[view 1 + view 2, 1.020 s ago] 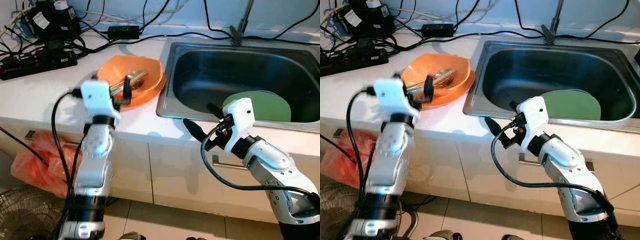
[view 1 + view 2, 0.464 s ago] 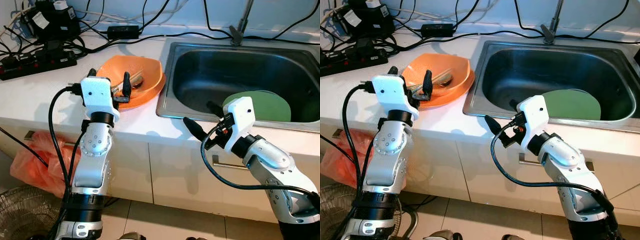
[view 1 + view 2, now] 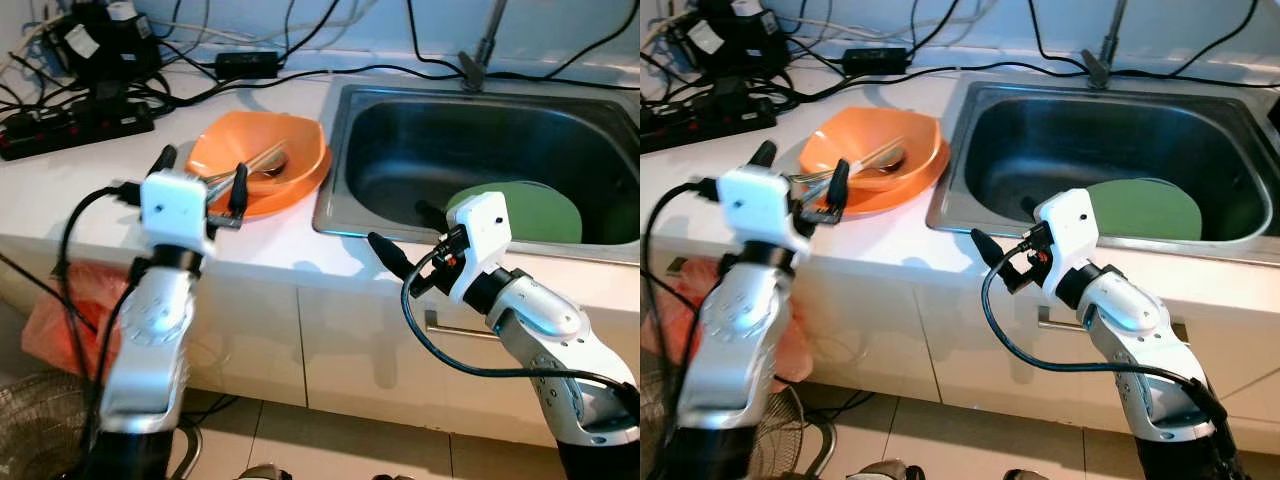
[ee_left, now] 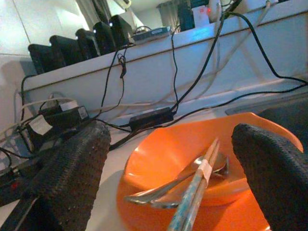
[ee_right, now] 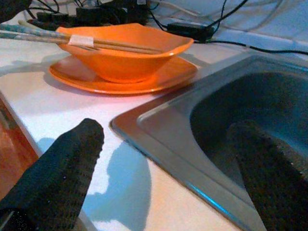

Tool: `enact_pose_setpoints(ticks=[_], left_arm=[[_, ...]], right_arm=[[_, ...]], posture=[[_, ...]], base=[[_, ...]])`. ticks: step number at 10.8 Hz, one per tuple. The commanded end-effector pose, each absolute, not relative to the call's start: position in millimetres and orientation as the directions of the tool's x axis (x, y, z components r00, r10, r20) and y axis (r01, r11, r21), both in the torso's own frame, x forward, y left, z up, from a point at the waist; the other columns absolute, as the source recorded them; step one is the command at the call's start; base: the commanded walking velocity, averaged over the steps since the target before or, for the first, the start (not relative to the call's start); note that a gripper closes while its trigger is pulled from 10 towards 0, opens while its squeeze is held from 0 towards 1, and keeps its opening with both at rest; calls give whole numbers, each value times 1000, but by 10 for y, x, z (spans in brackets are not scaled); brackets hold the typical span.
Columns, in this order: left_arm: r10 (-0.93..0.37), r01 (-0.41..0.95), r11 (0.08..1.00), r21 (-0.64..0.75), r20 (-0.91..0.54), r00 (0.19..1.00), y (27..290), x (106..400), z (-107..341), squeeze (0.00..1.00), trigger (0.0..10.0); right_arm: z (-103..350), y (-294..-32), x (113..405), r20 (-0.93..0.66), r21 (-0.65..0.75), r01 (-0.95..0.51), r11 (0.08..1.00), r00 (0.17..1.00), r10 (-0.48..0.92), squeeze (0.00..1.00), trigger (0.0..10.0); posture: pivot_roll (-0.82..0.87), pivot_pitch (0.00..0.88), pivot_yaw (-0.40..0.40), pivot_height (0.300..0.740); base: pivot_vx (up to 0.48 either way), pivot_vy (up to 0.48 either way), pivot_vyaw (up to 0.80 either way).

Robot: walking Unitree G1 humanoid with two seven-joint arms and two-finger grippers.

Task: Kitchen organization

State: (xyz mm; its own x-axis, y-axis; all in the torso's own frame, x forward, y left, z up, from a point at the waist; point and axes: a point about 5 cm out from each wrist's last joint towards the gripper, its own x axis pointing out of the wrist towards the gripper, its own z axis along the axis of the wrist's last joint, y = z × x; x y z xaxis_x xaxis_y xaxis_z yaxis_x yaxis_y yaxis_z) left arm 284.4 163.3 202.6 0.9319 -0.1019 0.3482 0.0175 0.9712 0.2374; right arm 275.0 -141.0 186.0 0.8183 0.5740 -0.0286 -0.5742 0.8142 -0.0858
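Left end effector [image 3: 200, 175] spread wide, near edge of orange bowl [image 3: 262, 152] holding chopsticks [image 4: 196, 190] and spoon [image 4: 166, 189] on desk [image 3: 70, 190], right end effector [image 3: 408, 235] wide by sink [image 3: 480, 160]; a careless push could tip the utensils out.

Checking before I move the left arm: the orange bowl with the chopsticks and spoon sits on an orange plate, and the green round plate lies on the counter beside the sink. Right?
Not quite. The green round plate lies inside the steel sink, as the left eye view shows. The rest holds: the orange bowl with chopsticks and spoon sits on the orange plate.
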Motion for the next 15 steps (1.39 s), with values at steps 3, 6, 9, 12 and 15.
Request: enact_pose_setpoints(ticks=[3, 6, 9, 12, 15], left_arm=[[-116, 40, 966, 254, 289, 950, 1688, 2758, 1914, 0, 10000], [-171, 82, 919, 385, 202, 964, 1690, 2777, 1780, 0, 10000], [-179, 68, 863, 500, 176, 968, 1750, 2824, 1767, 0, 8078], [-188, 44, 811, 583, 189, 964, 1746, 2841, 1768, 0, 0], [-207, 35, 778, 628, 204, 957, 1714, 2852, 1779, 0, 5451]], right_arm=[[1888, -1379, 2781, -11, -90, -578, 811, 815, 580, 0, 10000], [1890, -1384, 2774, -7, -90, -575, 813, 817, 577, 0, 10000], [1883, -1368, 2771, -7, -86, -577, 812, 815, 579, 0, 10000], [1875, -1360, 2764, -9, -83, -577, 812, 816, 579, 0, 10000], [1874, -1363, 2762, -7, -82, -573, 816, 819, 574, 0, 10000]], posture=[[56, 73, 48, 740], [52, 74, 50, 740], [56, 77, 50, 740], [54, 80, 51, 740], [53, 79, 54, 740]], base=[[0, 0, 0], [0, 0, 0], [0, 0, 0], [0, 0, 0], [0, 0, 0]])
